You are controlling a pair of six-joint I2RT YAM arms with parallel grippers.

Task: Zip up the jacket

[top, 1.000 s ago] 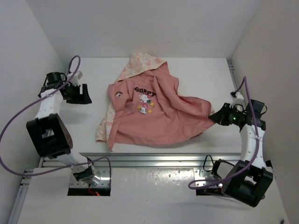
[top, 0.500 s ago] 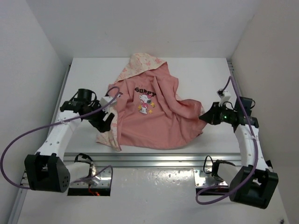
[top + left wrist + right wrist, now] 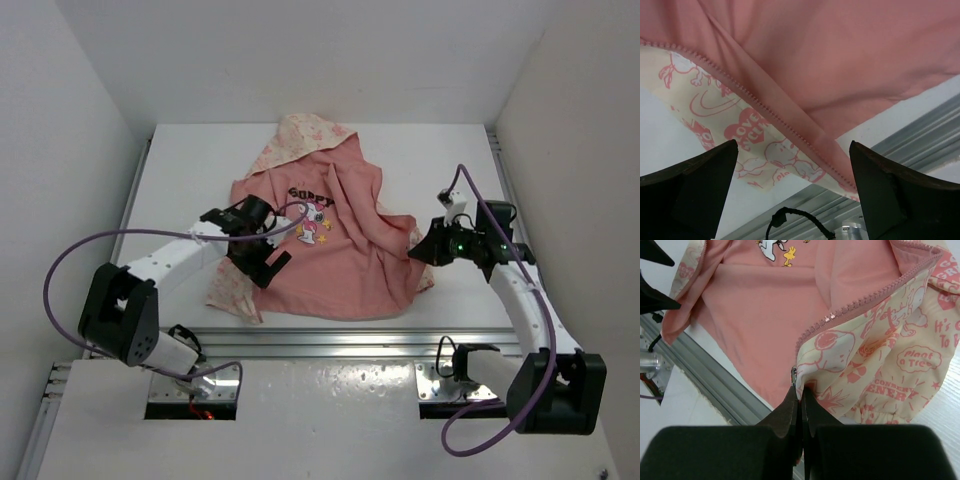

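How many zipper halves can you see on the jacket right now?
2. One zipper half runs along the jacket's pink edge under the open left gripper; the other climbs from where the shut right gripper pinches the opposite edge. Folds may hide parts.

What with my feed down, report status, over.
Right claw shut on jacket at its zipper end. Left claw open over the other front edge. Jacket unzipped, nothing blocking.
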